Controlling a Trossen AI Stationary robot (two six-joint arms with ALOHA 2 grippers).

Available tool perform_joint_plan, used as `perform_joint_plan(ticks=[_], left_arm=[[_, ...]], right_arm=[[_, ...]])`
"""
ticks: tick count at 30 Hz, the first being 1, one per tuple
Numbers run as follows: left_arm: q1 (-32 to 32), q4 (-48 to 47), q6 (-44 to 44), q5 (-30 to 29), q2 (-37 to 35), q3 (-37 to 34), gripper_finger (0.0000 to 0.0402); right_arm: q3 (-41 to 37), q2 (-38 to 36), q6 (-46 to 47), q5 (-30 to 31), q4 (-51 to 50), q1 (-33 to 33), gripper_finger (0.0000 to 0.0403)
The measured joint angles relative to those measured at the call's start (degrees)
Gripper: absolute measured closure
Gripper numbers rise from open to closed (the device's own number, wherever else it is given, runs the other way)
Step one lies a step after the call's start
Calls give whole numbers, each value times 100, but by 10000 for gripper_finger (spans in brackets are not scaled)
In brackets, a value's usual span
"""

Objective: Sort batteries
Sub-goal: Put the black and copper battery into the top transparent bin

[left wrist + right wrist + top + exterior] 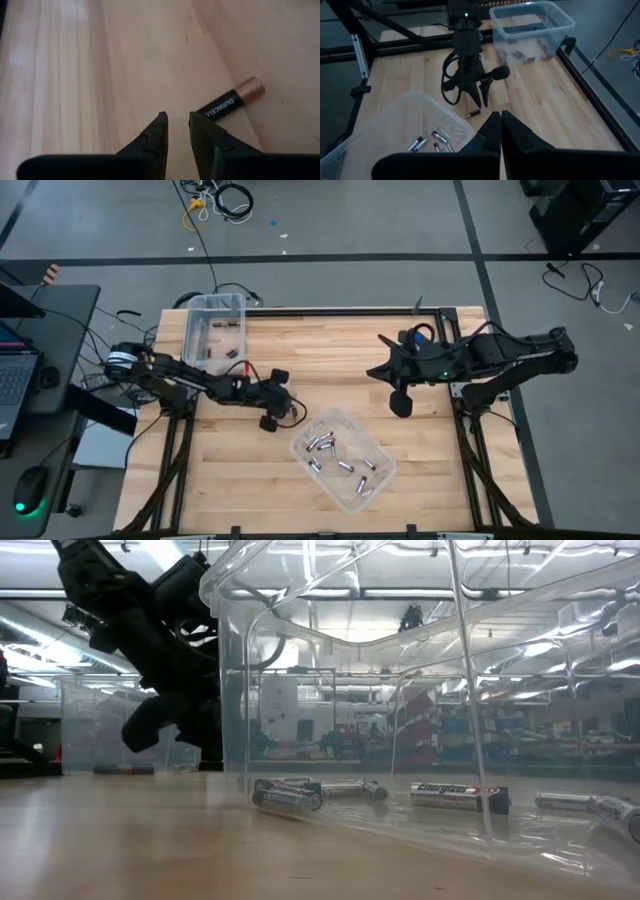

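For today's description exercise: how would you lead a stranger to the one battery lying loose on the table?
Start at the wooden table and find the left tool, beside the nearer clear bin of silvery cells. Just beyond that tool's fingertips lies the loose battery. It alone rests on bare wood, black with a copper end.

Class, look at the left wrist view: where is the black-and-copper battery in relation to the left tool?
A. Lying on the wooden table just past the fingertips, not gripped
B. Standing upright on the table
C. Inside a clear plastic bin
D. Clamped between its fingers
A. The black-and-copper battery lies flat on the wooden table beyond the left tool, whose narrow gap holds nothing.
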Motion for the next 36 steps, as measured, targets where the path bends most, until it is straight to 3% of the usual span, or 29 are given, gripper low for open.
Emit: perform_joint_plan(ticks=[16, 27, 36], left_arm=[[400, -84, 701, 1887, -2, 0, 325], [402, -249, 1356, 1911, -2, 0, 322], [402, -27, 1584, 1894, 25, 0, 252]], right_arm=[[-4, 9, 261, 22, -109, 0, 402], [-7, 27, 338, 33, 115, -2, 402], [-9, 203, 495, 303, 108, -4, 401]])
